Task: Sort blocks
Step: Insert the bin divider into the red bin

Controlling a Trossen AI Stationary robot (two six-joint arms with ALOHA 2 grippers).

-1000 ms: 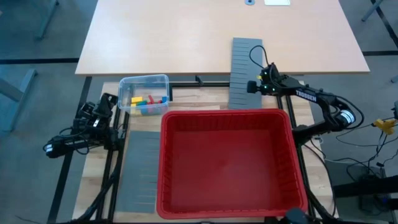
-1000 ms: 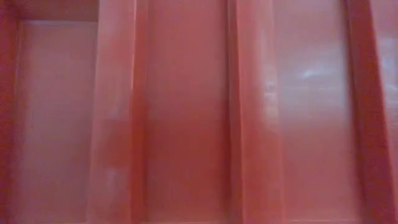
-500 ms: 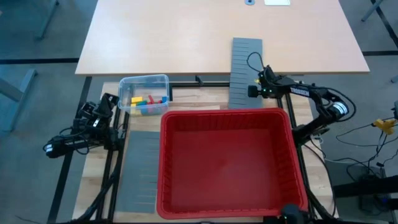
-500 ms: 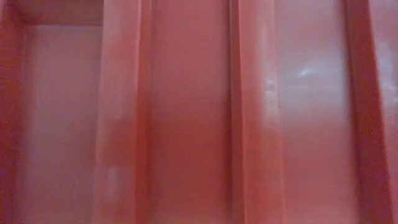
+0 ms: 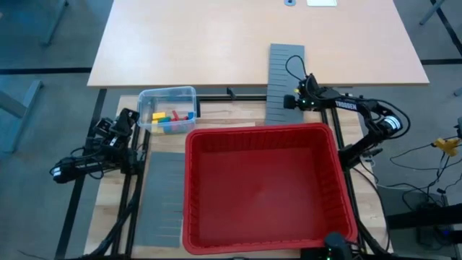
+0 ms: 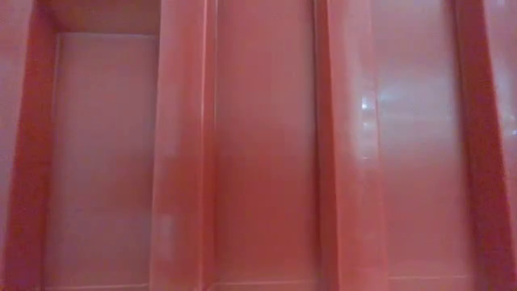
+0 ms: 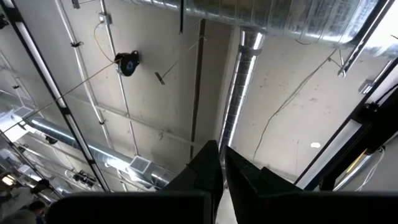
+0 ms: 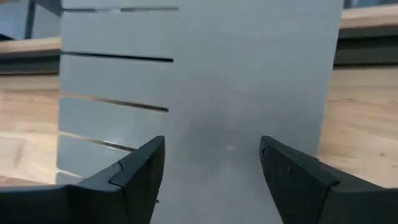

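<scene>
Several small blocks [image 5: 169, 118], yellow, red, green and blue, lie in a clear plastic tub [image 5: 167, 92] at the table's far left. My right gripper [image 5: 293, 102] hangs open over the near part of a grey slotted panel [image 5: 284, 68] at the far edge. In the right wrist view the two fingers of the right gripper [image 8: 211, 158] stand apart with the panel's flat face [image 8: 205, 74] beyond them. My left gripper [image 7: 220, 167] is shut and points up at the ceiling. The left arm [image 5: 108, 141] is folded at the table's left edge.
A large red basket [image 5: 189, 188] fills the table's near middle, and its ribbed wall [image 6: 258, 145] fills the low view. A second grey slotted panel [image 5: 160, 198] lies flat to its left. A light wooden table [image 5: 216, 43] stands beyond the far edge.
My right gripper has moved down and toward the table's left, closer over the grey slotted panel, with its fingers still apart. The red basket has shifted a little.
</scene>
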